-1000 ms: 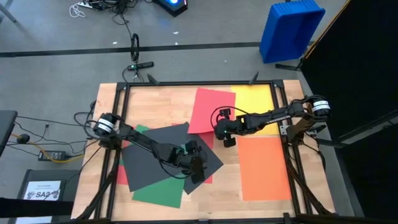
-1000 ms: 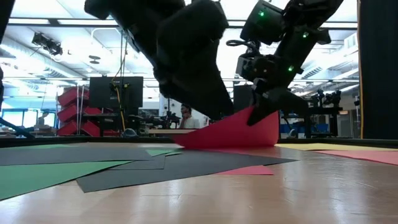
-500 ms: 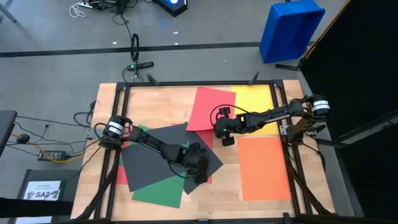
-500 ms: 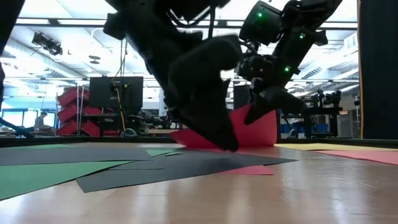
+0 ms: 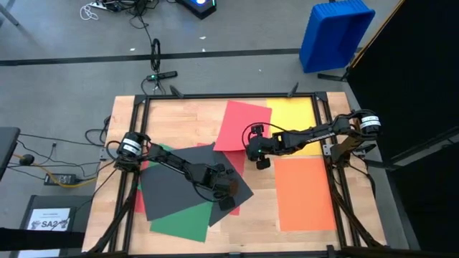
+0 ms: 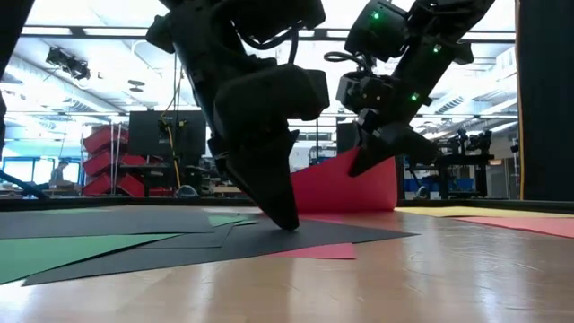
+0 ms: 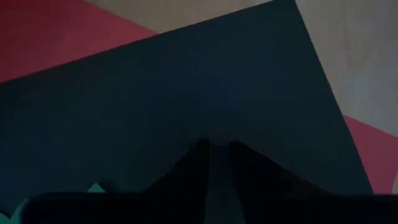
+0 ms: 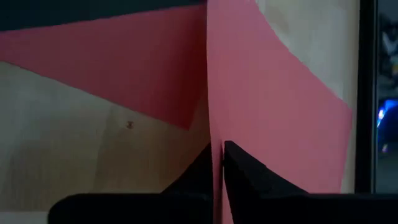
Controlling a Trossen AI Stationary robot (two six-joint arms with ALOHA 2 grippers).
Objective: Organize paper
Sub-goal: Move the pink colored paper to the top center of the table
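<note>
Left gripper [image 5: 224,195] is down on the near-centre of the wooden table [image 5: 179,122], tips pressed onto the dark grey sheet [image 5: 176,188]; in the left wrist view the two fingers [image 7: 196,163] stand nearly together with a thin gap, the dark grey paper under and between them, so it looks like a pinch on that sheet near its right corner, though the low view shows only the tips meeting the paper's surface. The dark grey sheet lies on top of a green sheet [image 5: 179,218], which pokes out at the near-left, and a red sheet [image 5: 231,206] shows as a sliver just right of the gripper. Right of this pile, flat and apart from it, lies the orange sheet [image 5: 305,193]. Farther back, right gripper [image 5: 252,152] is at table centre, fingers pressed together on the near edge of a second red sheet [image 5: 244,123]; the right wrist view shows that edge standing upright between the pads, and the low view shows the sheet lifted and curled off the table. Far right, the yellow sheet [image 5: 295,118] lies flat, partly under the right arm.
</note>
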